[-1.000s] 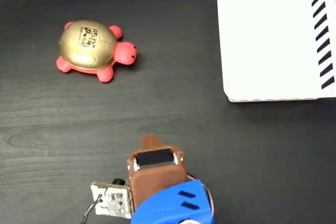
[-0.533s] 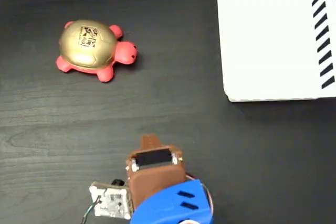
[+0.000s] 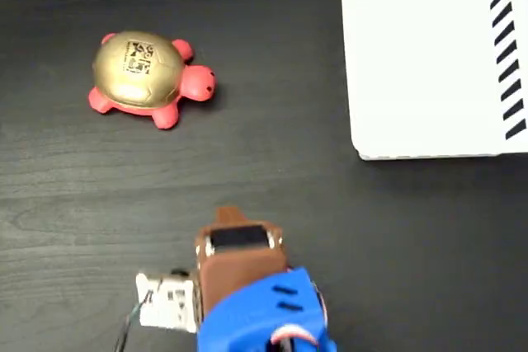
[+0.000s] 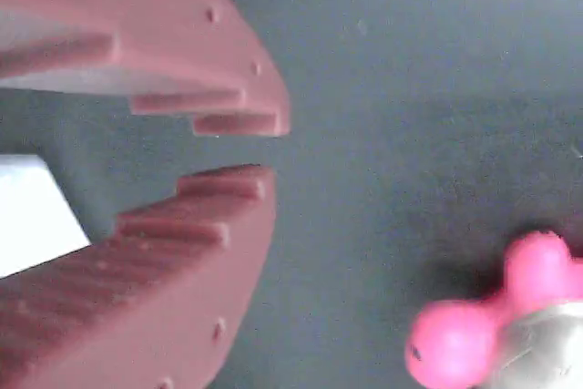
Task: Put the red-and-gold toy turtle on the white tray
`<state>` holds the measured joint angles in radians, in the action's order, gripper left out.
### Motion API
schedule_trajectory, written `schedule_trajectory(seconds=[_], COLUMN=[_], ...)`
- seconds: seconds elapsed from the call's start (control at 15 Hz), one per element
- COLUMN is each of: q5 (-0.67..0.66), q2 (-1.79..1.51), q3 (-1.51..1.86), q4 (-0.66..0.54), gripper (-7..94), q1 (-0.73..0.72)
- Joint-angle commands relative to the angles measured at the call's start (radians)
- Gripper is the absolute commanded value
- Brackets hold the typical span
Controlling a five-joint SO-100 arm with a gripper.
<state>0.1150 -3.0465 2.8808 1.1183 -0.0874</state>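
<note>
- In the fixed view the red-and-gold toy turtle [image 3: 147, 78] sits upright on the dark wood-grain table [image 3: 272, 179], up and to the left of the gripper [image 3: 229, 217] and well apart from it. Its gold shell carries a small dark print, and its coral head points toward the right of the picture.
- Low in the same view, just left of the gripper's brown body, a small pale circuit board [image 3: 167, 301] with thin wires hangs off the arm.
- The gripper itself stands near the bottom centre, a brown housing with a blue arm segment [image 3: 262, 316] behind it. From above only its tip shows, so this view does not settle how the fingers stand.
- In the wrist view the gripper [image 4: 239, 147] fills the left half. Its two reddish-brown toothed fingers [image 4: 155, 261] are nearly together, with a narrow gap at the tips and nothing between them.
- The white tray [image 3: 429, 63] lies up and to the right of the gripper, far from it, with black diagonal stripes along its top and right edges and nothing on the part that shows.
- In the wrist view a white wedge at the left edge, behind the fingers, is probably a corner of the tray, though it is too blurred to be sure.
- At the lower right of the wrist view the turtle's head and one foot [image 4: 496, 316] show as blurred pink lumps beside a sliver of shell, clear of the fingertips.
</note>
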Motion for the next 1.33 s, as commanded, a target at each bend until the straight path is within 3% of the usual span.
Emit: schedule_trajectory(seconds=[0.0, 0.2, 0.47, 0.87, 1.07, 1.27], q5=[0.038, 0.132, 0.153, 0.178, 0.199, 0.261], q2=[0.193, 0.620, 1.126, 1.598, 1.700, 1.732], q3=[-0.244, -0.595, -1.074, -1.516, -1.654, -1.710], q4=[-0.035, -0.006, 0.083, 0.173, 0.282, 0.351], gripper=[0, 0, 0, 0, 31, 47], q1=[-0.021, -0.035, -0.034, -0.084, -0.137, -0.164])
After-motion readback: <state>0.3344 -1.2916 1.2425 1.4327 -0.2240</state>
